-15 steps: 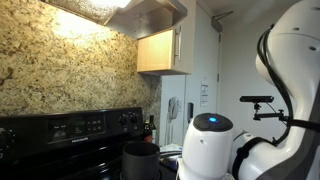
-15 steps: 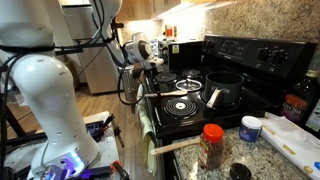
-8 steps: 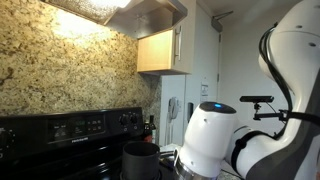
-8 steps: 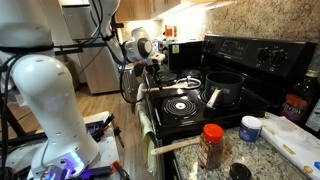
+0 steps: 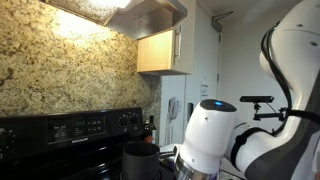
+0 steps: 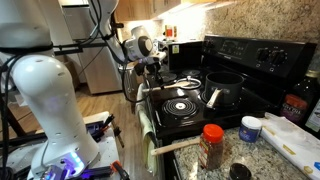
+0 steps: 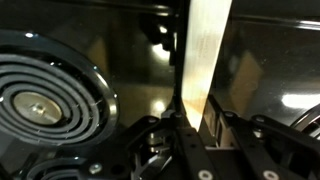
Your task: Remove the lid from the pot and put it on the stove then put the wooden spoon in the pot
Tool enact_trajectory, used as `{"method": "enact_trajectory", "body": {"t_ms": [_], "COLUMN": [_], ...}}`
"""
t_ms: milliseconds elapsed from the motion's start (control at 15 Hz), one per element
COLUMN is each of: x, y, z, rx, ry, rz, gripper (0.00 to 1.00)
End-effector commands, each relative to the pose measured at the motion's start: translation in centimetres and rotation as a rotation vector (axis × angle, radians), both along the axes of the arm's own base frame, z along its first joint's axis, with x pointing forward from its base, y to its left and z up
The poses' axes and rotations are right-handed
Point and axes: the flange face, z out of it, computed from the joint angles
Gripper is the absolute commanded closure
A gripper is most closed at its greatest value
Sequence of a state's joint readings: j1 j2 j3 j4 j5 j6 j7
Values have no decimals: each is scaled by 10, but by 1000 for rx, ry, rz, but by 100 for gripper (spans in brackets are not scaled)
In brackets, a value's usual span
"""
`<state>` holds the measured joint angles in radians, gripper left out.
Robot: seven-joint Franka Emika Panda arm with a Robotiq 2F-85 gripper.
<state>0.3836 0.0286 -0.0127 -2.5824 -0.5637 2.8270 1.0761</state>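
My arm [image 6: 45, 90] is glossy white rounded shells with dark joint seams, a small blue light [image 5: 211, 103] glowing on one cap, black cables [image 6: 127, 88] looping alongside, ending in a black metal hand [image 7: 188, 122] studded with screws.

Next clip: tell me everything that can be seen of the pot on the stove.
The pot is a dark grey, straight-sided metal cylinder. It stands upright on a rear burner of the black stove, close to the raised back panel. It shows in both exterior views, only partly in one. Its top looks open, with no cover on it. A shiny grey piece, its handle, sticks out from its near side. Its inside cannot be seen.
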Motion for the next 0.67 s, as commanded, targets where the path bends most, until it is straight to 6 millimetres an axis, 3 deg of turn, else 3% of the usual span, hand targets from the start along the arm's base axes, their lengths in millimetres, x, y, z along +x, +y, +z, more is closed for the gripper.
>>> {"method": "enact_trajectory", "body": {"t_ms": [0, 267, 333, 400, 600], "x": [7, 34, 27, 29, 27], "y": [1, 15, 11, 16, 13], "z": [63, 144, 116, 132, 121], "rx": [-180, -294, -259, -256, -267], "ry": [-114, -188, -162, -187, -168], "rz": [-7, -3, -12, -16, -16], "gripper": [89, 89, 89, 75, 75]}}
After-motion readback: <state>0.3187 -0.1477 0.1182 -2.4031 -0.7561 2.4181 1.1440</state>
